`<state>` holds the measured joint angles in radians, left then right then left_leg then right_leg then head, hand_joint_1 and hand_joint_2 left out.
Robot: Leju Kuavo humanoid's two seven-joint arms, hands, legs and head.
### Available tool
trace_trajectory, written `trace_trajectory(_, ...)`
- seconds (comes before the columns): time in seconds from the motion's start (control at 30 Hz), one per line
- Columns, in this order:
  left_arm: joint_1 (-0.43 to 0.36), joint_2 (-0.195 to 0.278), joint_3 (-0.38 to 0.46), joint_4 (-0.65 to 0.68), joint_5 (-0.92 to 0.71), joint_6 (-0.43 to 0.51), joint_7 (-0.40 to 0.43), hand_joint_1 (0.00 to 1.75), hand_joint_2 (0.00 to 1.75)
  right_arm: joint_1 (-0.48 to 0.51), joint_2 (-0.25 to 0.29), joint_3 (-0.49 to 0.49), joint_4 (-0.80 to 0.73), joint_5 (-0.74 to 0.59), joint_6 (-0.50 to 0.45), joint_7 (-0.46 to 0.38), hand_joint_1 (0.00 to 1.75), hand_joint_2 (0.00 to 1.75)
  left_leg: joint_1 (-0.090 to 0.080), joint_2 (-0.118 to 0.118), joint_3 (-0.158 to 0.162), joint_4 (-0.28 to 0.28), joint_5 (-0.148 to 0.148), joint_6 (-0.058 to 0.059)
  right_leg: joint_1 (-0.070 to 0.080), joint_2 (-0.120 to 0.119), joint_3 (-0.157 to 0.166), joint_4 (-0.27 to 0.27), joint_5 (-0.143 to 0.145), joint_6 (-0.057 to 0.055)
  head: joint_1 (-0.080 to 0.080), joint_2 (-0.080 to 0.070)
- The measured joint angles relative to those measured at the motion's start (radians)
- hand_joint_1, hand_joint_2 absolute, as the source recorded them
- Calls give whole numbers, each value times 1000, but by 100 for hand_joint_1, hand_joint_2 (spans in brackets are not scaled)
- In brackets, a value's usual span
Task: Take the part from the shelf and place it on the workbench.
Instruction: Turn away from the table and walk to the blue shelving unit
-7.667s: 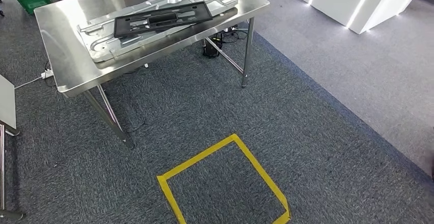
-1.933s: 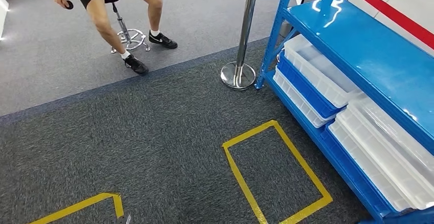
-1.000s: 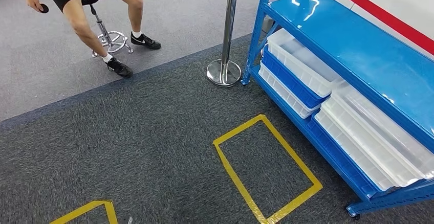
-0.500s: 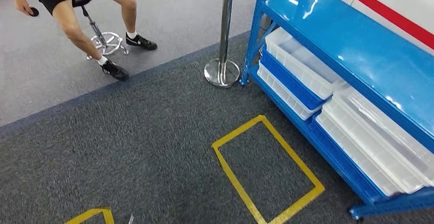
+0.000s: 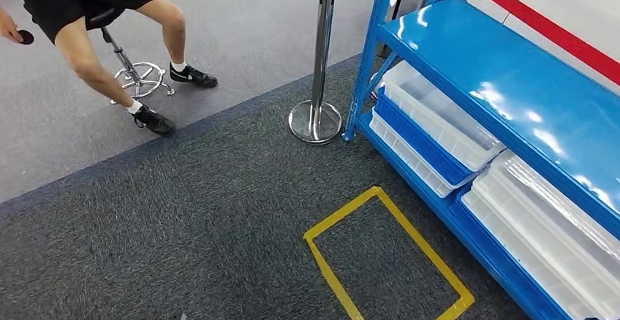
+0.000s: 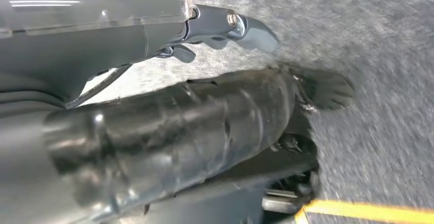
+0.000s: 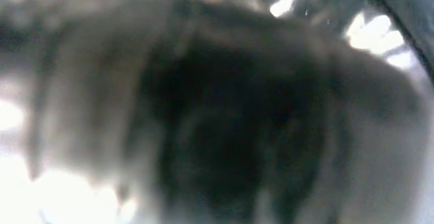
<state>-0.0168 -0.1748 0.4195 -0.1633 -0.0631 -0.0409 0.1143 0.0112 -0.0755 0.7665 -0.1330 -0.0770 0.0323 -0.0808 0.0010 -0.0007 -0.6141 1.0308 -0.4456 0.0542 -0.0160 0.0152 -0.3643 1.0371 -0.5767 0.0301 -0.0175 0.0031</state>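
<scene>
A blue metal shelf stands on the right of the head view, its glossy top board bare. On the lower level lie white plastic trays, with more white trays nearer me. In the left wrist view my left hand hangs over the grey carpet with a grey thumb tip showing and nothing visible in it. How its fingers lie is hidden. The right wrist view is a blur of dark and bright patches, so my right hand cannot be made out.
A chrome stanchion post with a red rope stands at the shelf's far corner. A yellow tape rectangle marks the carpet beside the shelf. A person sits on a stool at the far left.
The camera has turned from the steel workbench to the shelf. In the last second the view has tilted up a little, bringing the post's top and the red rope into the picture.
</scene>
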Motion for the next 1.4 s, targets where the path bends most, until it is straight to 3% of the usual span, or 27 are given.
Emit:
trace_trajectory(0.07,5,0,0,0,0,0,0,0,0,1,0,0,0,-3,2,0,0,0,1,0,60,-38,-19,8,2,-4,-113,157,25,-2,2,0)
trace_trajectory(0.1,5,0,0,0,0,0,1,0,0,2,0,0,0,-5,4,1,0,0,-1,1,90,-54,-30,10,3,-5,-176,218,3,-3,3,0)
trace_trajectory(0.13,4,0,0,0,0,0,1,0,0,3,0,-1,0,-7,6,2,0,0,-2,0,122,-69,-43,11,4,-5,-231,252,-40,-3,3,0)
trace_trajectory(0.2,4,0,0,0,0,0,2,0,0,7,0,-1,0,-12,9,3,0,0,-7,1,194,-95,-77,12,6,-6,-310,242,-120,-6,5,0)
trace_trajectory(0.23,5,0,0,0,0,0,2,0,0,9,0,-1,0,-14,10,3,0,0,-11,2,231,-105,-96,12,8,-8,-335,207,-119,-10,6,0)
trace_trajectory(0.27,5,0,0,0,0,0,2,0,0,11,0,-1,0,-15,12,3,0,0,-13,6,265,-114,-117,12,11,-12,-353,155,-67,-18,6,0)
trace_trajectory(0.33,4,-1,0,1,0,0,2,0,0,16,-1,-2,1,-16,15,2,0,0,-18,13,321,-125,-163,10,27,-26,-371,42,130,-36,5,0)
trace_trajectory(0.37,2,-2,0,2,0,0,3,0,0,15,-2,-2,1,-16,15,2,0,0,-19,15,344,-133,-185,7,35,-31,-371,9,206,-43,4,0)
trace_trajectory(0.4,-1,-3,0,2,0,0,3,0,0,14,-2,-2,2,-17,16,2,0,0,-18,16,363,-134,-197,3,42,-30,-367,-6,242,-46,3,0)
trace_trajectory(0.43,-5,-3,0,2,0,0,3,0,0,10,-2,-2,1,-17,16,2,0,0,-16,17,369,-123,-196,-2,46,-24,-357,-2,234,-50,2,0)
trace_trajectory(0.53,-16,-4,0,2,0,-1,3,0,0,7,-2,-2,1,-16,16,2,0,0,-8,18,331,-7,-141,-13,44,-10,-318,-8,202,-68,3,0)
trace_trajectory(0.67,-17,-5,0,2,0,-1,3,0,0,8,-2,-2,1,-16,16,3,0,0,-7,14,279,88,-118,-16,42,-9,-293,-14,184,-75,3,0)
trace_trajectory(0.7,-16,-5,0,2,0,-1,2,0,0,8,-2,-2,1,-16,16,4,0,0,-6,12,226,149,-138,-19,40,-4,-268,-20,167,-78,3,0)
trace_trajectory(0.73,-14,-5,0,2,0,-2,3,0,0,9,-2,-2,1,-16,16,4,0,0,-2,10,150,201,-193,-24,36,9,-227,-26,138,-79,3,0)
trace_trajectory(0.8,-7,-5,0,2,0,-1,5,0,0,10,-2,-2,2,-16,16,6,0,0,8,6,4,221,-291,-39,25,48,-133,-37,70,-74,3,0)
trace_trajectory(0.83,-4,-4,0,2,0,-1,5,0,0,10,-1,-2,2,-16,16,6,0,0,10,-1,-41,177,-270,-46,19,66,-96,-38,39,-68,2,0)
trace_trajectory(0.93,7,0,0,6,-1,1,7,0,0,10,0,-2,3,-15,17,7,0,0,11,-44,-99,43,10,-51,11,100,-44,-36,-28,-49,-3,0)
trace_trajectory(0.97,8,2,0,7,-2,2,8,0,0,10,0,-2,3,-15,17,7,0,0,9,-50,-99,27,56,-46,10,109,-33,-33,-37,-42,-4,0)
trace_trajectory(1.03,3,1,1,7,-3,2,9,0,0,10,0,-2,3,-15,17,7,0,0,7,-38,-68,18,52,-32,8,109,-40,9,-14,-32,-4,0)
trace_trajectory(1.1,0,-1,1,7,-3,1,8,0,0,9,-1,-2,3,-15,18,7,0,0,7,-21,-26,-6,33,-20,9,61,-106,122,41,-24,-1,0)
trace_trajectory(1.13,-1,-1,1,7,-4,1,8,0,0,8,-2,-2,3,-15,18,7,0,0,7,-15,-1,-18,20,-17,10,30,-153,182,48,-20,0,0)
trace_trajectory(1.17,-2,-1,1,7,-5,1,8,0,0,7,-2,-2,3,-15,18,7,0,0,6,-7,28,-30,5,-15,11,8,-199,225,26,-17,1,0)
trace_trajectory(1.2,-2,-1,1,7,-6,1,8,0,0,7,-2,-2,3,-16,19,7,0,0,4,2,59,-41,-12,-14,12,-3,-239,247,-19,-15,1,0)
trace_trajectory(1.27,-1,-1,1,7,-10,1,7,0,0,9,-2,-2,3,-16,19,6,0,0,1,18,125,-57,-46,-14,13,-10,-294,233,-120,-16,1,0)
trace_trajectory(1.3,-1,-1,1,7,-11,1,5,0,0,10,-2,-2,3,-16,19,6,0,0,-1,26,158,-62,-66,-15,15,-12,-310,200,-136,-21,1,0)
trace_trajectory(1.33,-1,-1,1,7,-11,1,2,0,0,11,-2,-2,3,-16,20,6,0,0,-3,34,187,-65,-87,-15,20,-19,-321,153,-103,-32,1,0)
trace_trajectory(1.4,-1,-3,1,8,-12,1,-2,0,0,15,-5,-3,5,-16,20,6,0,0,-10,48,235,-65,-133,-17,38,-45,-337,61,77,-60,-2,0)
